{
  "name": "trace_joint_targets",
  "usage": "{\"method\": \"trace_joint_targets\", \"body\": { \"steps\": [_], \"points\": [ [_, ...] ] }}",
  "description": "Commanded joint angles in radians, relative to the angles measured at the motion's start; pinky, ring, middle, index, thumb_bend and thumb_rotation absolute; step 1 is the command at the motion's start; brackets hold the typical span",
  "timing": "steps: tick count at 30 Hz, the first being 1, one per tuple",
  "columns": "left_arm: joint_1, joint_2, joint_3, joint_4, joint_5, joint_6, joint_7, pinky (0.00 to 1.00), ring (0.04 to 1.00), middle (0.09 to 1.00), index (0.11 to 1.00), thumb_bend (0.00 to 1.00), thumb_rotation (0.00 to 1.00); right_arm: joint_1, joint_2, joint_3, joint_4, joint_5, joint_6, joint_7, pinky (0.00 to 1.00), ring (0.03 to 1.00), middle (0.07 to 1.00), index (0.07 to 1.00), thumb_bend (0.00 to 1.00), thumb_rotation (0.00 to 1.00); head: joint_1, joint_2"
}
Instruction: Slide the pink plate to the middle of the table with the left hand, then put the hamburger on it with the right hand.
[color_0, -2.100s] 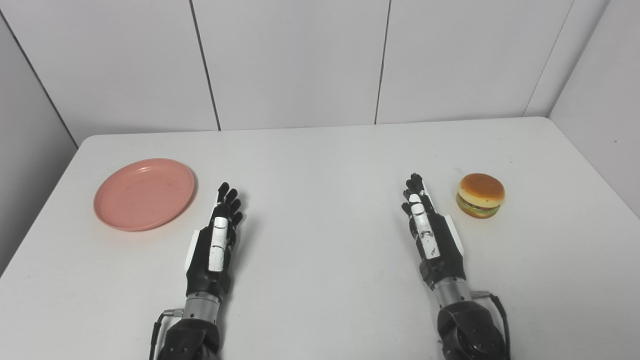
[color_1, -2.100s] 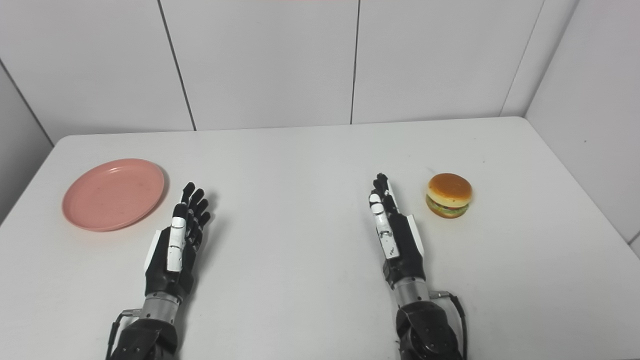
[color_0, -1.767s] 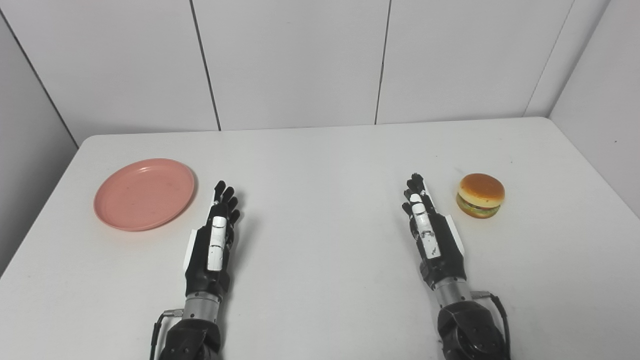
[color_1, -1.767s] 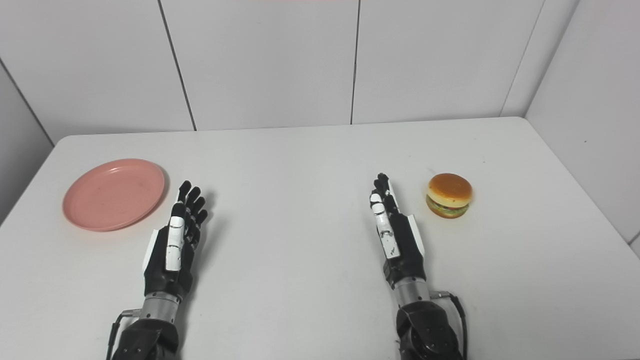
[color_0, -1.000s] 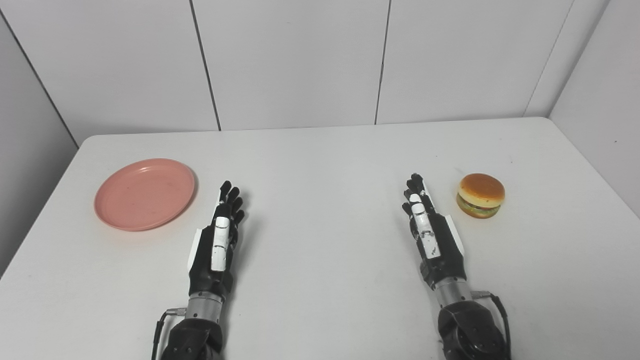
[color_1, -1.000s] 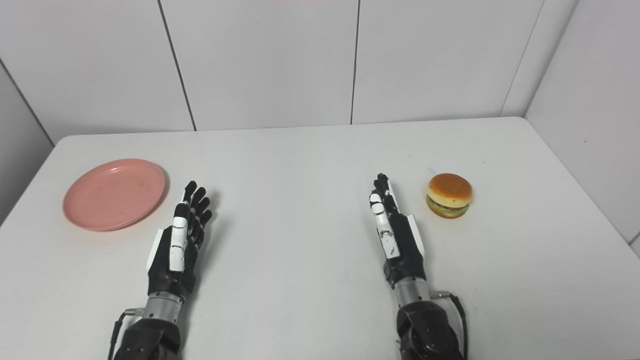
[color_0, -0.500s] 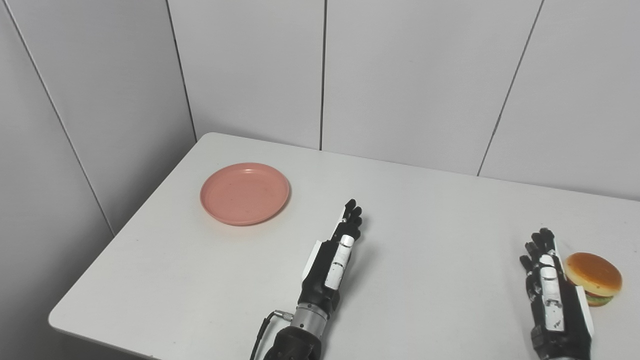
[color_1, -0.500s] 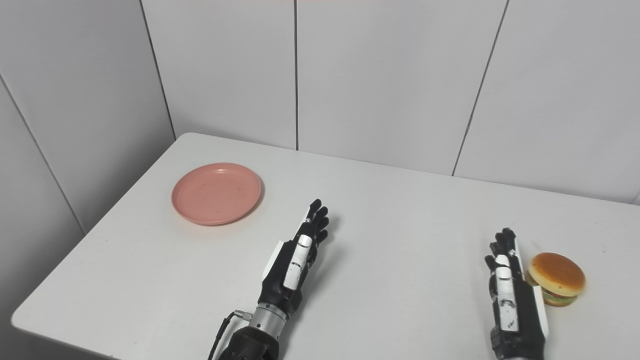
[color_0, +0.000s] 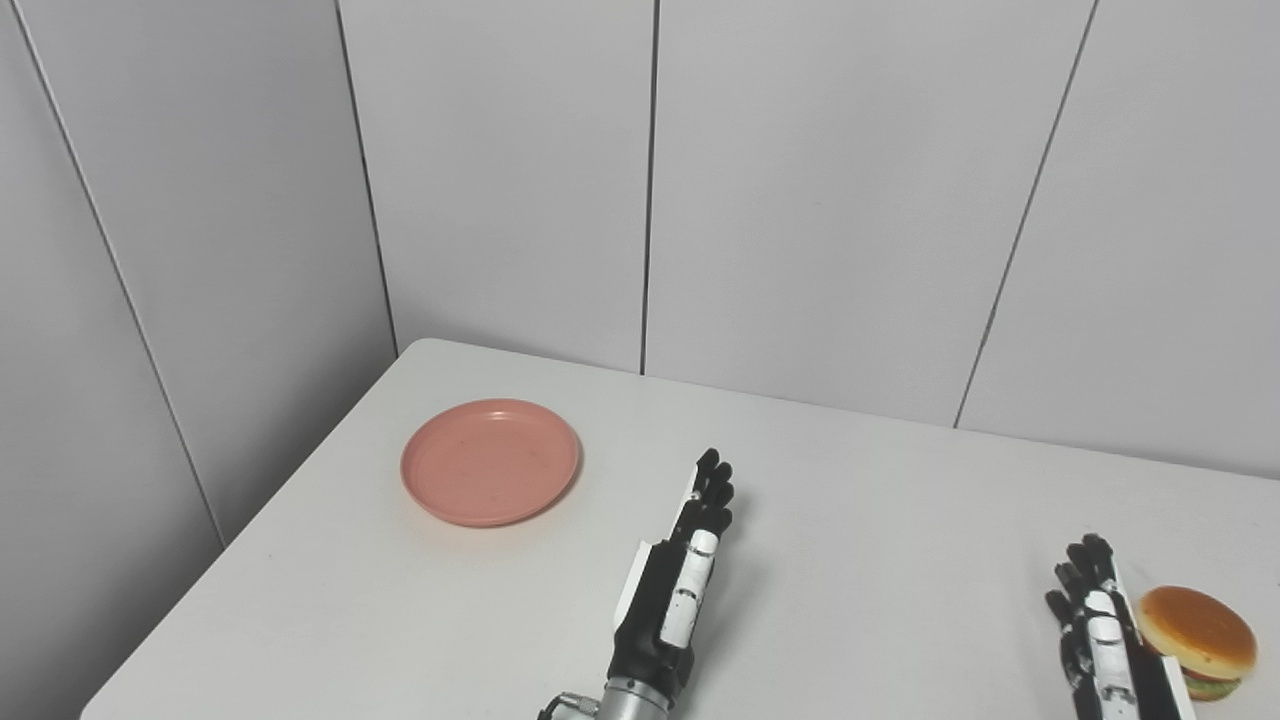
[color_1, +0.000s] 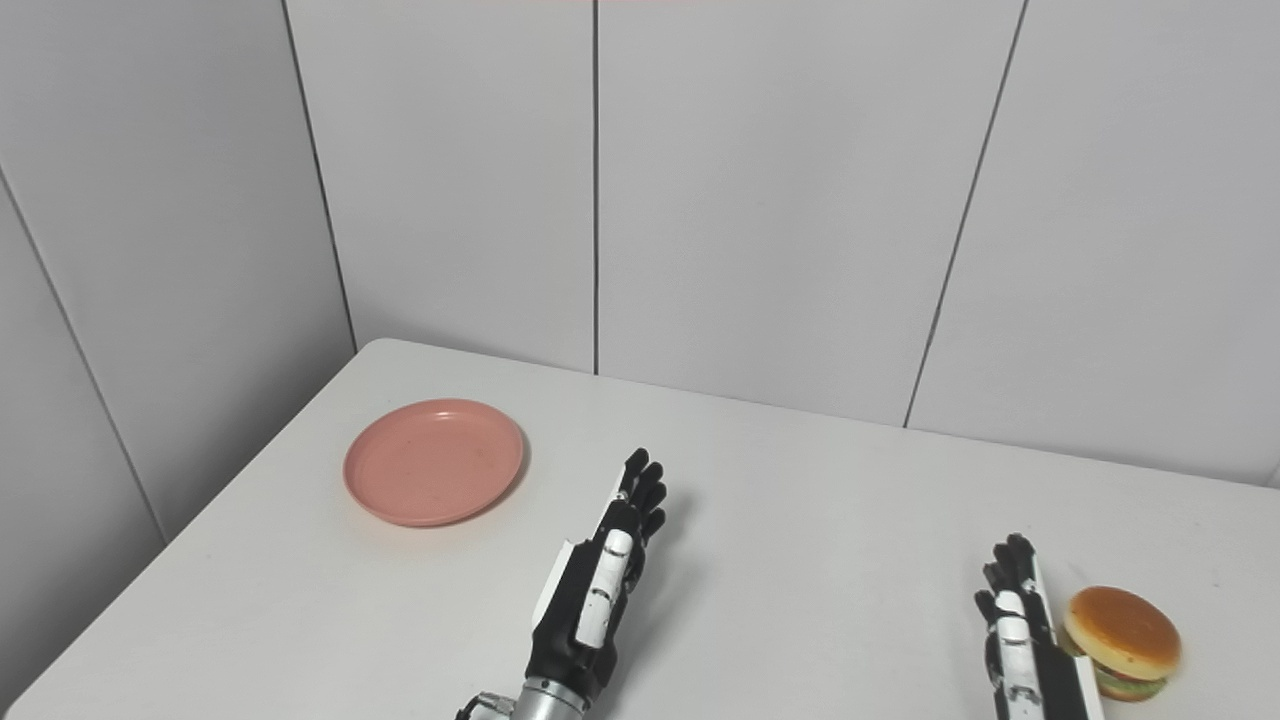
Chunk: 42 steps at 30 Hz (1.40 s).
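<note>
Your left hand (color_0: 680, 590) and right hand (color_1: 1025, 640) rest on edge, fingers extended, empty, between pink plate (color_0: 490, 462) and hamburger (color_0: 1198, 628) on the bench (color_0: 880, 520).

1. I see a white table (color_0: 900, 520) with a rounded far left corner.
2. A pink plate (color_0: 490, 462) lies on its left part.
3. A hamburger (color_1: 1122, 628) sits far right, well apart.

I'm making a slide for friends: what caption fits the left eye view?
Both open robot hands, left and right, rest on a white table between pink plate and hamburger.
</note>
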Motion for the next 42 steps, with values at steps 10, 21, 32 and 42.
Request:
{"method": "trace_joint_targets", "body": {
  "steps": [10,21,32,42],
  "points": [
    [-0.007,0.089,0.064,-0.193,-0.049,0.165,-0.022,1.00,1.000,1.000,1.000,0.78,1.00,0.054,0.021,0.000,0.039,-0.015,-0.047,-0.004,1.00,1.000,1.000,1.000,0.51,0.95,-0.015,-0.003],
    [-0.151,0.249,0.156,-0.180,-0.049,0.234,-0.024,0.91,0.875,0.873,0.872,0.81,1.00,0.054,0.035,0.002,0.036,-0.037,-0.048,-0.018,1.00,1.000,1.000,1.000,0.52,0.96,-0.019,-0.005],
    [-0.264,0.371,0.230,-0.115,-0.010,0.254,0.005,0.72,0.726,0.723,0.724,0.81,1.00,0.057,0.036,-0.001,0.032,-0.033,-0.047,-0.009,1.00,1.000,1.000,1.000,0.52,0.96,-0.007,-0.001],
    [-0.347,0.477,0.281,0.059,0.050,0.188,0.059,0.67,0.658,0.670,0.671,0.78,1.00,0.062,0.035,0.000,0.026,-0.026,-0.041,-0.003,1.00,1.000,1.000,1.000,0.50,0.95,0.000,0.007]
  ]
}}
